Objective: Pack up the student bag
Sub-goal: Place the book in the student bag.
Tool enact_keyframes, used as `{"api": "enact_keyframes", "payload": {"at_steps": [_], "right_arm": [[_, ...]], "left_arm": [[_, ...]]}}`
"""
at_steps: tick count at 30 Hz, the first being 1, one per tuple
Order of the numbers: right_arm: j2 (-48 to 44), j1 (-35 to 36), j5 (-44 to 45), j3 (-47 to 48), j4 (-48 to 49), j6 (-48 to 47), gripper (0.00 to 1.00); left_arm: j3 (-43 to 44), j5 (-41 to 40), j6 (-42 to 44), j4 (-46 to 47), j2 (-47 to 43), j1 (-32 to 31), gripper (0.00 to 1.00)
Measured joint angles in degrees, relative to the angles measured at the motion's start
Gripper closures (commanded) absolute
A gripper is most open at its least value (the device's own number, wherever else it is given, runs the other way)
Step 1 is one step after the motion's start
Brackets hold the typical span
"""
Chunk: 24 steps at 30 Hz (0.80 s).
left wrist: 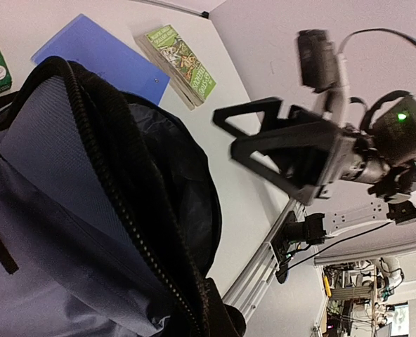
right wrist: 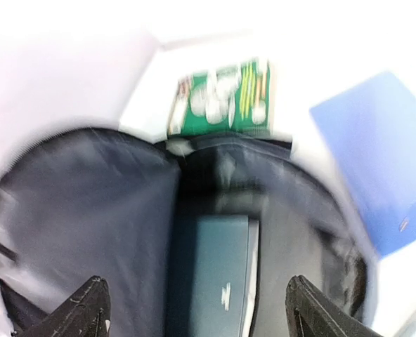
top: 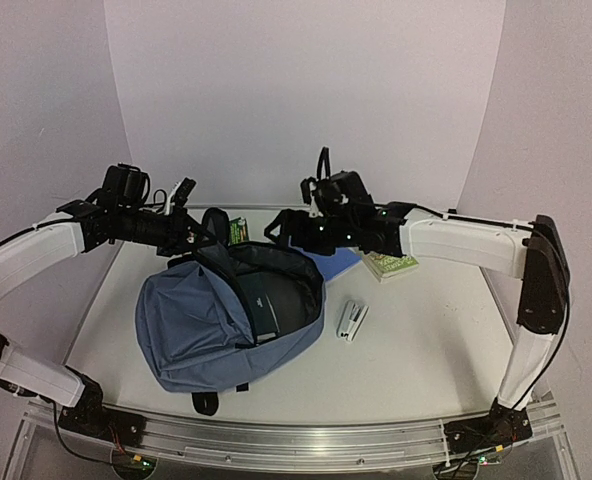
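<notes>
Right wrist view puts the right gripper (right wrist: 195,298), spread wide and empty, straight above the mouth of the bag (right wrist: 88,203), whose rim the left gripper (top: 188,234) pinches.

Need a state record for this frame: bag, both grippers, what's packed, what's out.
bag: student bag, unzipped, lying on the table
left gripper: shut on the bag's rim, holding the opening up
right gripper: open, empty, above the opening
inside bag: flat teal item
outside bag: stapler, blue notebook, green book, green box
</notes>
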Motion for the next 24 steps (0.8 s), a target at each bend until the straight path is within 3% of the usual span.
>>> {"api": "enact_keyframes", "payload": {"at_steps": [5,11,14,15,17,20,24], "right_arm": [[2.4,-0.1,9.5,7.6,-8.6,-4.6,0.19],[11.1,-0.2,13.7,10.7,-16.2,-8.5,0.39],[14.4,-0.2,14.3,10.9,-19.0,-9.5,0.44],[15.2,-0.2,14.7,11.0,-19.6,-9.6,0.51],[16.1,-0.2,15.3,11.3,-20.4,-10.0,0.78],[16.5,-0.2,16.4,11.7,-21.5,-10.3,1.00],[16.4,-0.3,18.1,12.2,-21.8,-10.0,1.00]], "left_arm": [[-0.9,-1.7,-1.8,0.4,-0.3,0.0,1.00],[-0.9,-2.9,-3.4,0.4,-0.4,0.0,1.00],[-0.9,-3.2,-3.7,0.4,-0.4,0.0,1.00],[-0.9,-3.3,-3.8,0.4,-0.4,0.0,1.00],[-0.9,-3.5,-3.9,0.4,-0.4,0.0,1.00],[-0.9,-3.9,-4.2,0.3,-0.4,0.0,1.00],[-1.4,-5.1,-4.7,0.4,-0.5,0.0,1.00]]}}
